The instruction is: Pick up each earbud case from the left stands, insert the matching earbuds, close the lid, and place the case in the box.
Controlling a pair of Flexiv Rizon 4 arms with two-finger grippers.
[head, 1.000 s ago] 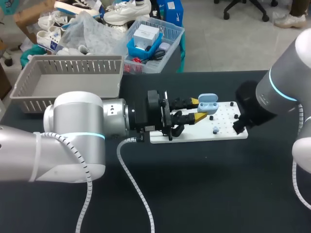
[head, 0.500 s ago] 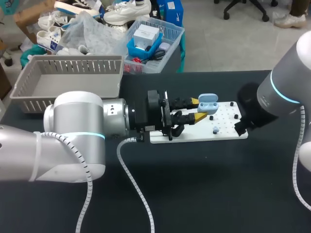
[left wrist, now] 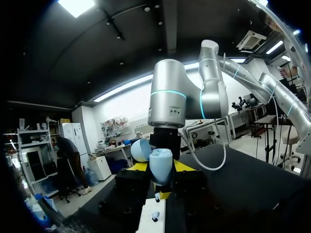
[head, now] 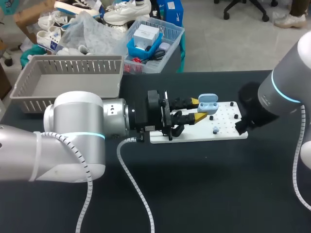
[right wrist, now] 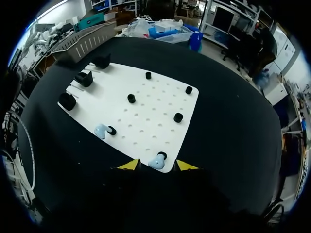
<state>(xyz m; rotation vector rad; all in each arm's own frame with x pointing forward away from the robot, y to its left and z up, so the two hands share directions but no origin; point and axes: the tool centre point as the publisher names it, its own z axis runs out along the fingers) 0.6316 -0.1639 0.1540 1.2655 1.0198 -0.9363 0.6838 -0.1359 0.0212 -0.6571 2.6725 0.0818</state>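
Step, as I read it: earbud pick. 1 grey basket [head: 29,90] far left. Left gripper [head: 198,109] clamped on the 1 light-blue earbud case [head: 208,103], lid open, held at the white pegboard [head: 194,133] edge. 3 black stands [right wrist: 83,77], 2 earbuds [right wrist: 101,131] on the board. Right gripper [right wrist: 157,165] spread around the nearer earbud, not touching. Next: pinch gently, lift, seat in the case.
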